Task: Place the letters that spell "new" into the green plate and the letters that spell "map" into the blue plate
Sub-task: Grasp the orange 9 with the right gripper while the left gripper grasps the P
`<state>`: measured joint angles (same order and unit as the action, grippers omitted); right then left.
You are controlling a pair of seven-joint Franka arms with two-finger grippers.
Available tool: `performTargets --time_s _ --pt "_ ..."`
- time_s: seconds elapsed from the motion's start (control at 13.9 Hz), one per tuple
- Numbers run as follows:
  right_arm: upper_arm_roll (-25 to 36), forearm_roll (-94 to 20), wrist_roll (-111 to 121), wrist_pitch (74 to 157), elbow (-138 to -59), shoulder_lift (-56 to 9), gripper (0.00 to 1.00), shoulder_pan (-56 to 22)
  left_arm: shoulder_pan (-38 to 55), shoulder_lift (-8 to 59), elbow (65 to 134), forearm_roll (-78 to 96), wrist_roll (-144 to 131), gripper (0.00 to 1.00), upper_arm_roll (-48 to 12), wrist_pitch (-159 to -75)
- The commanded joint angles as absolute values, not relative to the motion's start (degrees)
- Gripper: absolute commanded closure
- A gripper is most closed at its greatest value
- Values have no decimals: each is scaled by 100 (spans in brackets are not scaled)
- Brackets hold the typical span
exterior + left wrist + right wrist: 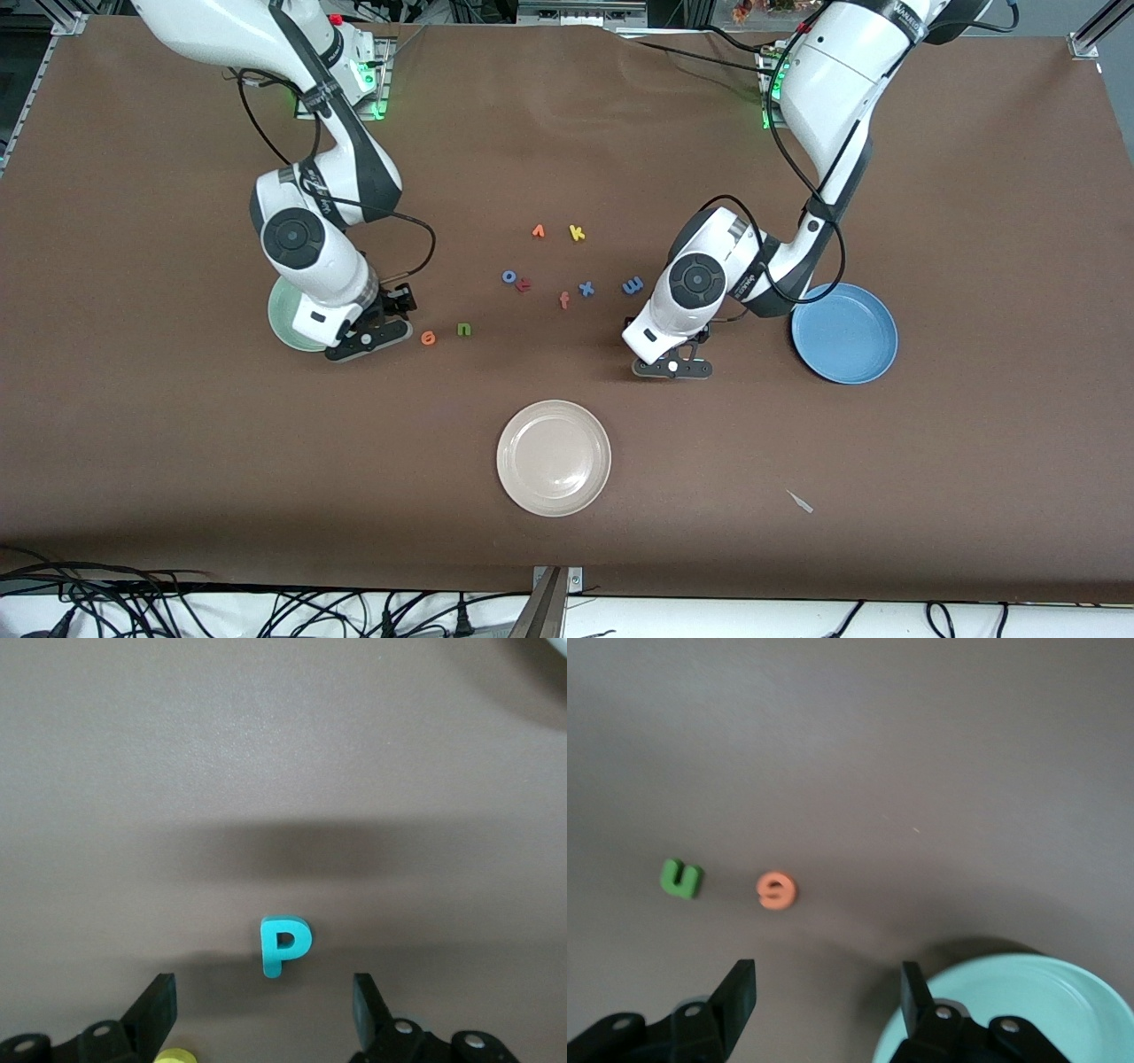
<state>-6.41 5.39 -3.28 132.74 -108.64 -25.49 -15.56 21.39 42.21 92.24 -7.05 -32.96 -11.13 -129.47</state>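
- Front view: right gripper [369,339] hangs low at the rim of the round pale mint-green plate [285,323], w/ the arm covering most of that plate. Fingers hard to judge from here.
- Tiny orange foam "e" [429,338] (reads like a 6) and tiny green foam "n" [463,330] lie side by side on the brown table cover [177,443], just beside the right gripper, toward the table's middle.
- Left gripper [672,367] is low over bare cover, near the round mid-blue plate [844,333], which holds nothing visible.
- Blue foam "m" [632,285] lies by the left arm's wrist, apart from both plates. Blue "x" [586,288], salmon-pink "f" [563,300], blue "o" [509,276] w/ a small dark red letter [524,284] touching it, orange wedge-shaped letter [538,231] and yellow "k" [577,233] are scattered mid-table.
- Round cream-white plate [554,457] sits nearest the camera, nothing on it.
- Left wrist view: left gripper [266,1005] has its fingers apart, nothing between them. Teal foam "p" [284,945] lies flat on the cover just ahead of the gap, not touched. A yellow bit [175,1055] peeks out by one finger; can't tell what it is.
- Right wrist view: right gripper [829,997] fingers apart, gripping nothing. Mint-green plate rim [983,974] is under one finger; "e" [777,890] and "n" [681,878] lie ahead on the cover, outside the plate.
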Motion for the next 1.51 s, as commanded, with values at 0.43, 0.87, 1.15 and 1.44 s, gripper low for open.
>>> performTargets --time_s 0.43,0.87,1.15,1.44 --pt "-624 545 -527 14159 -10424 -3453 25 -1819 2232 4579 9035 -1055 -3542 39 -1063 -13280" --pt "-589 562 -554 14353 -10678 -3507 26 -1872 2224 4597 9035 -1081 -3516 68 -1063 -13333" --pt "-536 554 -562 14370 -10863 -3489 30 -1855 2101 4509 9018 -1081 -3480 84 -1072 -13246" --pt "-536 545 -712 14713 -11074 -3489 34 -1854 1960 4307 8737 -1046 -3437 90 -1142 -12282"
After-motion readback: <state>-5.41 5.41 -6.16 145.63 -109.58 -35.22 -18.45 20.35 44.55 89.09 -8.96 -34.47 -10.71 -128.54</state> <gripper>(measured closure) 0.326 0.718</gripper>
